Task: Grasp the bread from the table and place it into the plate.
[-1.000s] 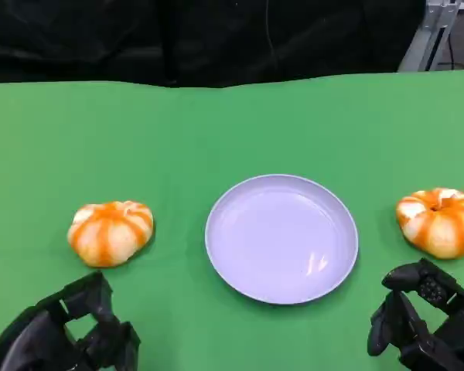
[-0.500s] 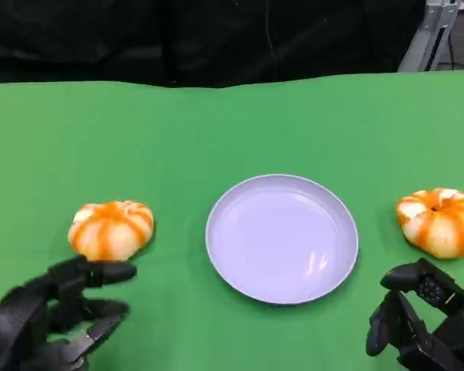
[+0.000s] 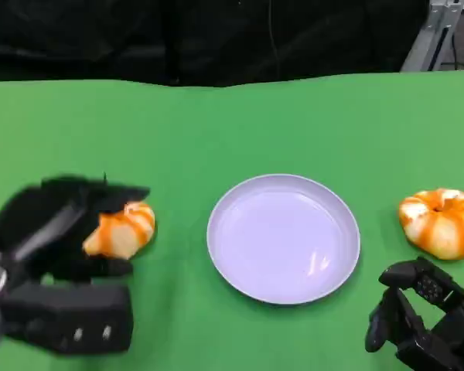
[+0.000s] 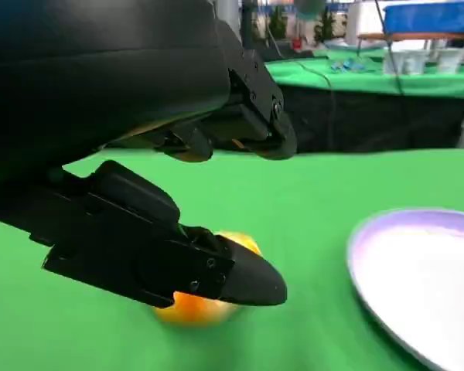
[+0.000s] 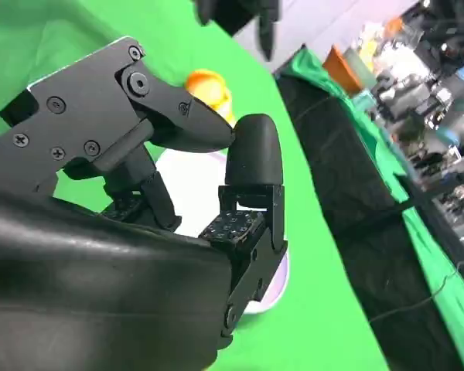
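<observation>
Two orange-and-white striped breads lie on the green table. The left bread (image 3: 125, 232) (image 4: 195, 311) (image 5: 208, 87) sits left of the lilac plate (image 3: 282, 239) (image 4: 425, 278) (image 5: 272, 280). My left hand (image 3: 62, 228) (image 4: 162, 251) hovers over it with fingers spread above and beside it, without clearly gripping it. The right bread (image 3: 441, 222) lies right of the plate. My right hand (image 3: 417, 317) (image 5: 139, 193) rests near the table's front right, just in front of that bread, fingers loosely bent and apart, holding nothing.
A black curtain hangs behind the table's far edge, and a metal stand (image 3: 433, 31) is at the back right. Bare green cloth (image 3: 232, 131) stretches beyond the plate.
My left hand has left the front left corner and moved forward over the left bread, partly covering it. The right hand, the plate and the right bread have stayed put.
</observation>
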{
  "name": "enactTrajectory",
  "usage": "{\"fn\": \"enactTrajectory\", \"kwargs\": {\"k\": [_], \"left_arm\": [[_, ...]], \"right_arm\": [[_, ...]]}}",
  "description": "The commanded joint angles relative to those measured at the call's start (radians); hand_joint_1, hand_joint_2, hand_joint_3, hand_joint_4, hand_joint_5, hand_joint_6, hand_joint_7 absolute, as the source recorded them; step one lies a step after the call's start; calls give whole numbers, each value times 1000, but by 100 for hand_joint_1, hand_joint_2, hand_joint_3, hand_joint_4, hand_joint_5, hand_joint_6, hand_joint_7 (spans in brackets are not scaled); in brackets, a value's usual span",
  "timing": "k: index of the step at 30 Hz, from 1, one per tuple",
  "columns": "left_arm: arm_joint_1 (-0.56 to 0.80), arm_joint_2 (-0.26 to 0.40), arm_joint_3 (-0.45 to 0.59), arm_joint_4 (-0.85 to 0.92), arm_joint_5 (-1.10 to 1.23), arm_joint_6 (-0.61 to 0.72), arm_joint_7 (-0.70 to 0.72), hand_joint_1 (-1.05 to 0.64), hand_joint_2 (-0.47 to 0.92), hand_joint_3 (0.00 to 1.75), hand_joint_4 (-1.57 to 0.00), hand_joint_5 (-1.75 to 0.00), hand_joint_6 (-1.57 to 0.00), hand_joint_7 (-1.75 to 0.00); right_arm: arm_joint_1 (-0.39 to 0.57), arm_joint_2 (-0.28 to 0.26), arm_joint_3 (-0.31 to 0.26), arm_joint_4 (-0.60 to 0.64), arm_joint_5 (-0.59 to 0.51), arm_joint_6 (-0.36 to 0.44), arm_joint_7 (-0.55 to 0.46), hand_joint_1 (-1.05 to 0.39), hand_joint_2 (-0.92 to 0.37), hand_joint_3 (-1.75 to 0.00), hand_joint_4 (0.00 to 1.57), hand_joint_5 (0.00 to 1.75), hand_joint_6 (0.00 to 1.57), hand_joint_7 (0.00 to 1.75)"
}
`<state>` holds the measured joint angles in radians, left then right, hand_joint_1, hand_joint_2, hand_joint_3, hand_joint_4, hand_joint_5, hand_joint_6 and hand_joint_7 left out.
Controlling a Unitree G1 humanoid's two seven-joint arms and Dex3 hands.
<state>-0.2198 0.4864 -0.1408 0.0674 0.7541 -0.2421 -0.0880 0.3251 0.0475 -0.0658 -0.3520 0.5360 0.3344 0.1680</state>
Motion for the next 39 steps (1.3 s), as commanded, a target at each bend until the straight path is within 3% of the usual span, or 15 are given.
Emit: {"fn": "enactTrajectory", "kwargs": {"k": [1, 7, 10, 16, 39], "left_arm": [[-50, 12, -45, 70, 20, 17, 8, -81, 92, 14, -43, -12, -54, -1], [-56, 19, -56, 77, 14, 20, 17, -81, 92, 14, -44, -10, -54, -1], [-194, -34, -143, 284, 62, 68, -8, -79, 92, 15, -45, -9, -54, -1], [-270, -48, -210, 460, 53, 73, 5, -78, 92, 18, -45, -6, -53, 0], [-305, -24, -240, 613, 7, 39, 50, -73, 92, 19, -47, -3, -52, 0]], "right_arm": [[11, 2, 0, -14, -6, -6, -8, -15, -54, -109, 83, 175, 82, 142], [11, 3, 0, -14, -7, -5, -8, -15, -54, -109, 83, 175, 82, 143], [13, 7, -2, -19, -2, 0, -12, -14, -55, -109, 84, 175, 82, 143], [14, 14, 4, -18, -6, -9, -7, -14, -54, -109, 85, 175, 83, 142], [23, 17, 14, -42, -11, -1, -22, -15, -54, -109, 85, 175, 83, 142]]}}
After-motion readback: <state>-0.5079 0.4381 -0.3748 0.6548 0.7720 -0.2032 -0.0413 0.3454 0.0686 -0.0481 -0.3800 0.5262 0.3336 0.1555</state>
